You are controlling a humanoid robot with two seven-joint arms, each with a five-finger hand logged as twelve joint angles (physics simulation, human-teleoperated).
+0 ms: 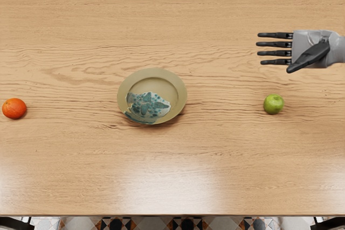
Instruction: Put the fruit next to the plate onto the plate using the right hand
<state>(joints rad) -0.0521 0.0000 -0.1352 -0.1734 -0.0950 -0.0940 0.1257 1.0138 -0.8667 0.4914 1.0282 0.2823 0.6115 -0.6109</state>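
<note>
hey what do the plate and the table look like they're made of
The plate looks like glazed ceramic, though that is a guess: it has a smooth olive-tan rim and a mottled teal patch in its lower part. The table looks like light wood or wood veneer, with grain lines running along it. A soft pale sheen near the front edge suggests a satin varnish.

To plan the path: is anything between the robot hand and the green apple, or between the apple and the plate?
Nothing visible: only table lies between the right robot hand, the green apple and the plate.
</note>
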